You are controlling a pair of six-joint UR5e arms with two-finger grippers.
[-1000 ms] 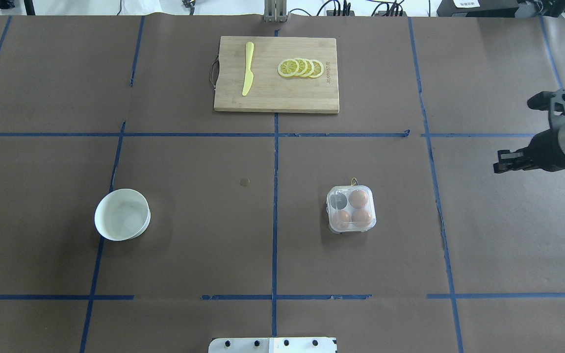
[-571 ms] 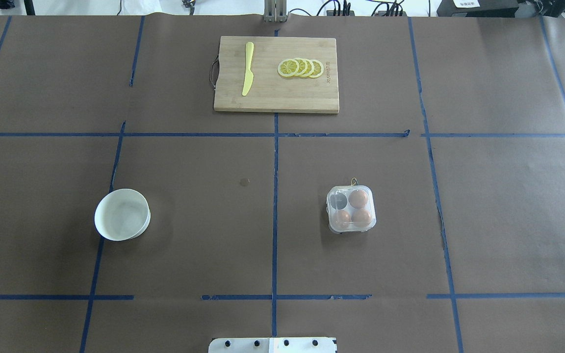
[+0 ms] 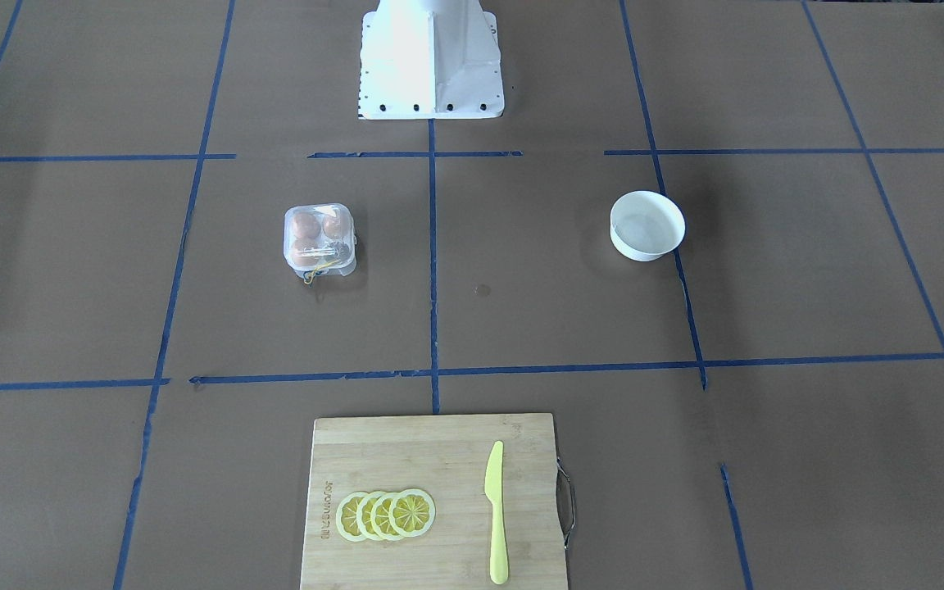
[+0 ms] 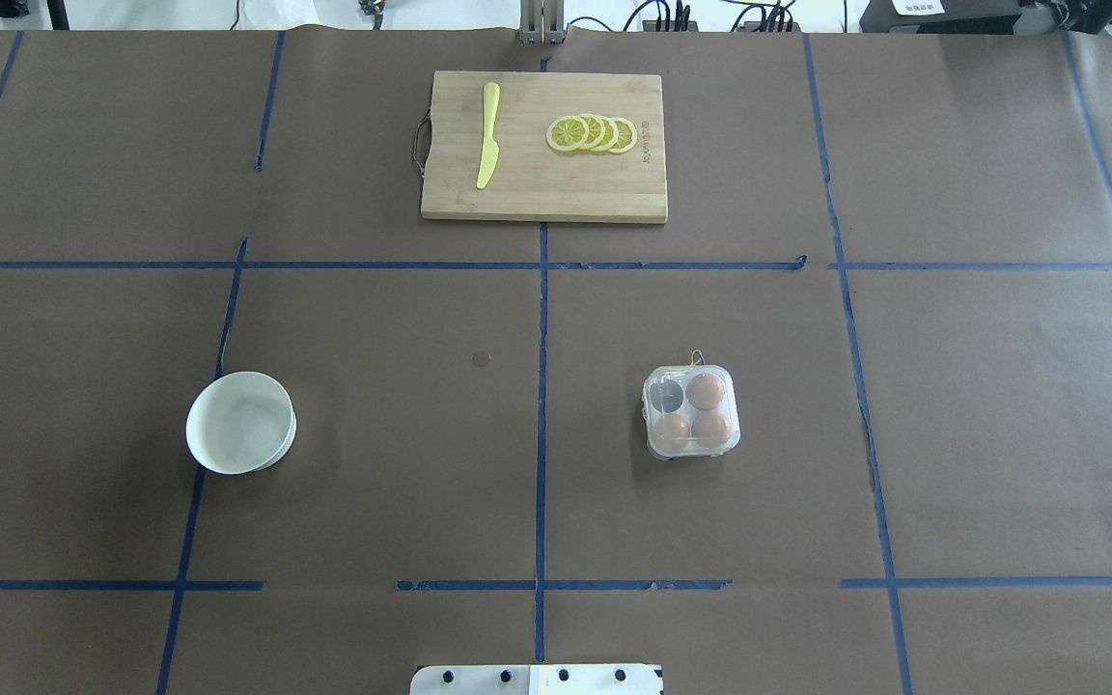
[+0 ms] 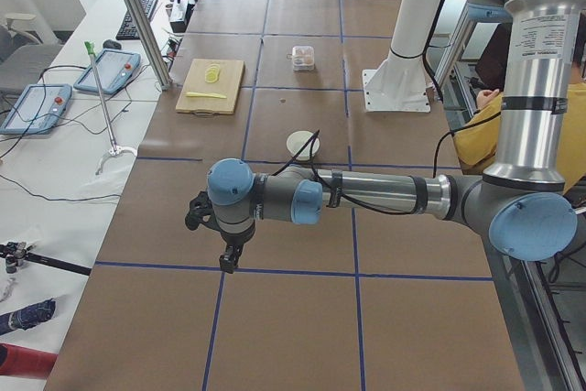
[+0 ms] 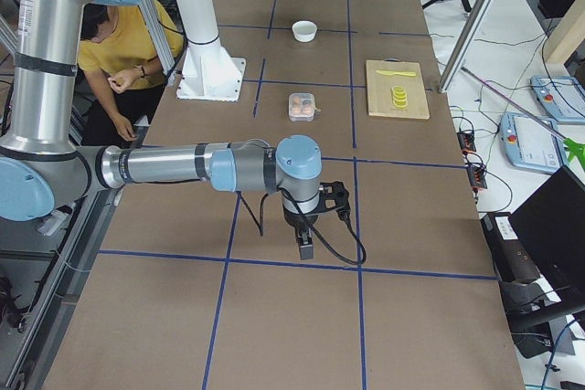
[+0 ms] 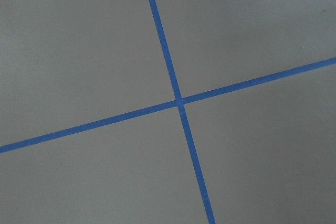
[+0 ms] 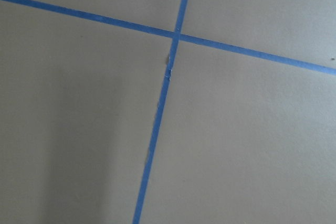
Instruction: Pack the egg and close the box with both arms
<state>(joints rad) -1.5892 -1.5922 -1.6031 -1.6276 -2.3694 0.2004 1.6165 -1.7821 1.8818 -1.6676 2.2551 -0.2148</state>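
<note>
The clear box [image 4: 649,417] stands right of the table's centre with its lid down. Three tan-brown eggs [image 4: 706,390] sit in it, and the back-left cup [image 4: 668,395] is empty. The box also shows in the front-facing view [image 3: 339,250], with its yellow string at the near edge. Both arms are over the end parts of the table. My left gripper [image 5: 226,258] shows only in the exterior left view and my right gripper [image 6: 304,248] only in the exterior right view. Both point down over bare brown paper, and I cannot tell whether they are open or shut.
An empty white bowl [image 4: 240,422] stands on the left. A wooden cutting board [image 4: 543,188] at the far middle carries a yellow knife [image 4: 487,135] and lemon slices [image 4: 593,133]. The white pedestal base [image 3: 431,57] stands at the robot's edge. Blue tape lines cross the paper.
My right arm has moved out of the overhead view past its right edge. The box, bowl and board have not moved.
</note>
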